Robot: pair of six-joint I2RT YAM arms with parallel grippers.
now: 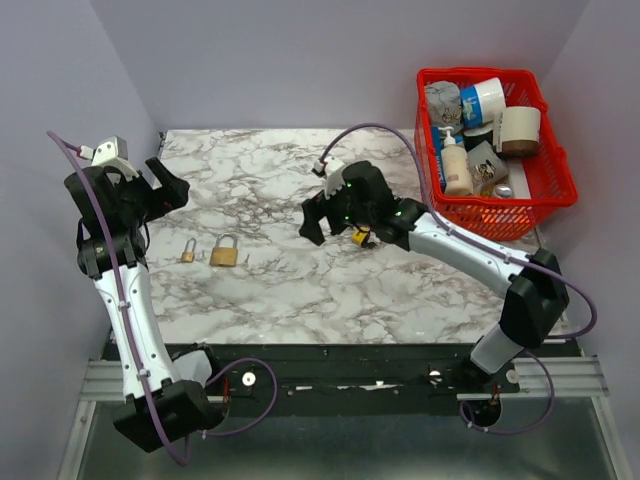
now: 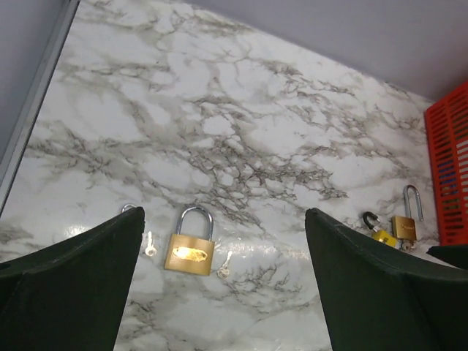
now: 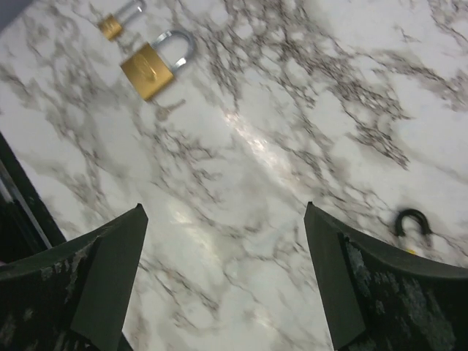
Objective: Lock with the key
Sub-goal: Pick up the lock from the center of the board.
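My left claw (image 2: pixel 223 216) spread, empty; right claw (image 3: pixel 223 208) spread too. Brass padlock (image 2: pixel 190 248) likely rigid, heavyish, slick: pinch body flanks. Key (image 2: pixel 225 265) thin, flat, light: take by bow.

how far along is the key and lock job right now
About halfway. Done: the small and the large brass padlock each lie with a key beside them. In hand: nothing; the left pincer and right pincer are both open and empty above the marble. Left: put the padlocks still by the red basket each with its key.
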